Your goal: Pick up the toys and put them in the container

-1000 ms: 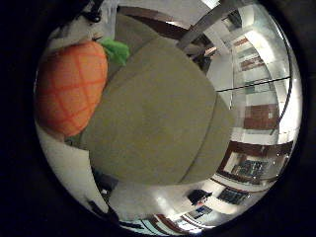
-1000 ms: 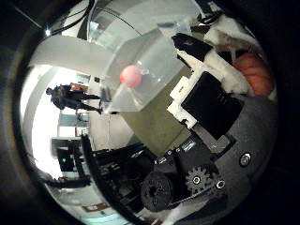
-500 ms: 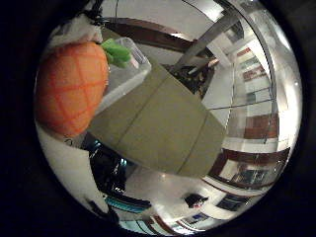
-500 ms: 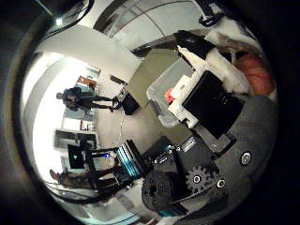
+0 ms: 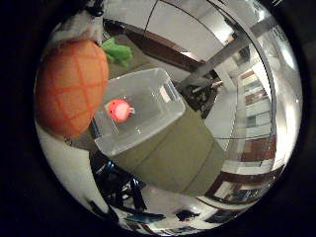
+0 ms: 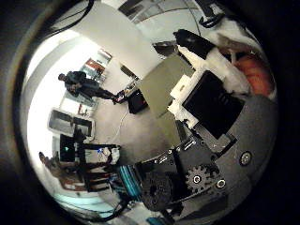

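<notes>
An orange plush pineapple toy [image 5: 71, 94] with green leaves [image 5: 117, 52] fills one side of the little finger side view, close against my palm. My right hand [image 6: 211, 103] has its white and black fingers curled round it, and a patch of the orange plush [image 6: 253, 75] shows past them. Below stands a clear plastic container [image 5: 163, 98] on an olive-green table [image 5: 182, 153]. A small red toy [image 5: 119, 109] lies inside the container. The pineapple toy hangs in the air beside and above the container's rim.
The table's edge drops to a pale floor [image 6: 136, 136]. A dark frame with legs [image 5: 118, 187] stands by the table. Farther off stand a rack with a screen [image 6: 70, 150] and other dark equipment [image 6: 136, 101].
Both views have swung and the table looks smaller, so my hand has moved away from it. The whole container with the red toy now shows in the little finger side view. The pineapple toy stays held.
</notes>
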Controlling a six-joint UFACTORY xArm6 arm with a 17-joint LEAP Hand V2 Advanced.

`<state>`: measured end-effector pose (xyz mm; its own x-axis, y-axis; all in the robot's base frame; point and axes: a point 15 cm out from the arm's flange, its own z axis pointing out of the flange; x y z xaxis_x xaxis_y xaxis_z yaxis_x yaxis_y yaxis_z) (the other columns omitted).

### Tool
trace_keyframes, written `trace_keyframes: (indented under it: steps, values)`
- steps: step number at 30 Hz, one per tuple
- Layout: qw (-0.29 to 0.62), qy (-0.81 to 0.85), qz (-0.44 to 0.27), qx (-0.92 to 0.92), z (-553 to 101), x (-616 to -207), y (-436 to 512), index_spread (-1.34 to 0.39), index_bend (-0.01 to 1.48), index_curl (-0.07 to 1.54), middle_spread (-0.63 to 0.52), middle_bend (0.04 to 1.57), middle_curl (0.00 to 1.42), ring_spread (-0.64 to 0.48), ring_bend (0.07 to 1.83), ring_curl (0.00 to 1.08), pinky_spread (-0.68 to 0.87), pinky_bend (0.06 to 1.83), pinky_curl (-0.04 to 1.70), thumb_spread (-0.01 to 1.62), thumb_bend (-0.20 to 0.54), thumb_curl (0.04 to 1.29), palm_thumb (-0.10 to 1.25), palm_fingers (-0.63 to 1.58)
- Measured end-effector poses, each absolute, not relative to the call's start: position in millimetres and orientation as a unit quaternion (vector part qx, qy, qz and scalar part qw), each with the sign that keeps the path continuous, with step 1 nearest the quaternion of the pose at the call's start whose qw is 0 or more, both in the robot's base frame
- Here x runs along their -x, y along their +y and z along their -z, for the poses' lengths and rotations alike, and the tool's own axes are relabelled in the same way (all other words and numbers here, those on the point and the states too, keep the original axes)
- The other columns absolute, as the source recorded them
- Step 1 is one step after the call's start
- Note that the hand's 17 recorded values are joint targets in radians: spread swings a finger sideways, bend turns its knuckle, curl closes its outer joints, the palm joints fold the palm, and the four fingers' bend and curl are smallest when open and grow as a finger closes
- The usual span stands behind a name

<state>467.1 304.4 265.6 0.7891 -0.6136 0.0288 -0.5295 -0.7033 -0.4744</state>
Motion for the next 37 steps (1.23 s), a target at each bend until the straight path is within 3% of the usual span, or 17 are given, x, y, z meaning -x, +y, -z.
trace_keyframes:
  steps: [5,6,7,9,11,13,19,28,37]
  values:
    - [0.261,0.3,0.148,0.906,-260,-495,322,-0.31,0.79,0.62,-0.16,1.16,0.58,-0.21,1.34,0.56,-0.3,1.37,0.67,0.97,-0.031,0.51,0.84,0.71]
    - [0.256,0.299,0.146,0.908,-253,-494,323,-0.32,0.73,0.6,-0.18,1.15,0.58,-0.22,1.32,0.55,-0.32,1.33,0.66,0.97,-0.032,0.51,0.82,0.65]
    - [0.256,0.3,0.146,0.907,-251,-495,322,-0.35,0.7,0.6,-0.19,1.12,0.57,-0.21,1.3,0.55,-0.31,1.24,0.64,0.98,-0.026,0.51,0.82,0.46]
    - [0.25,0.3,0.142,0.909,-241,-494,323,-0.39,0.73,0.59,-0.19,1.06,0.55,-0.19,1.17,0.5,-0.18,1.08,0.59,1.0,-0.027,0.5,0.81,0.24]
    - [0.247,0.301,0.139,0.91,-235,-494,323,-0.42,0.77,0.57,-0.18,0.95,0.51,-0.16,1.01,0.44,0.03,0.99,0.54,1.02,-0.027,0.49,0.79,0.08]
    - [0.243,0.303,0.135,0.911,-229,-494,322,-0.43,0.77,0.54,-0.15,0.87,0.46,-0.08,0.87,0.37,0.23,0.89,0.47,1.04,-0.029,0.47,0.76,0.05]
    - [0.23,0.319,0.126,0.911,-213,-500,309,-0.42,0.59,0.44,-0.06,0.6,0.36,0.14,0.7,0.28,0.46,0.84,0.37,1.05,-0.025,0.45,0.72,0.02]
    - [0.23,0.341,0.141,0.9,-230,-519,274,-0.43,0.39,0.37,-0.03,0.39,0.31,0.18,0.54,0.22,0.5,0.74,0.24,1.07,-0.025,0.42,0.68,0.13]
    - [0.215,0.396,0.187,0.873,-281,-545,152,-0.44,0.3,0.36,-0.04,0.29,0.31,0.18,0.41,0.19,0.49,0.63,0.14,1.07,-0.024,0.4,0.65,0.24]
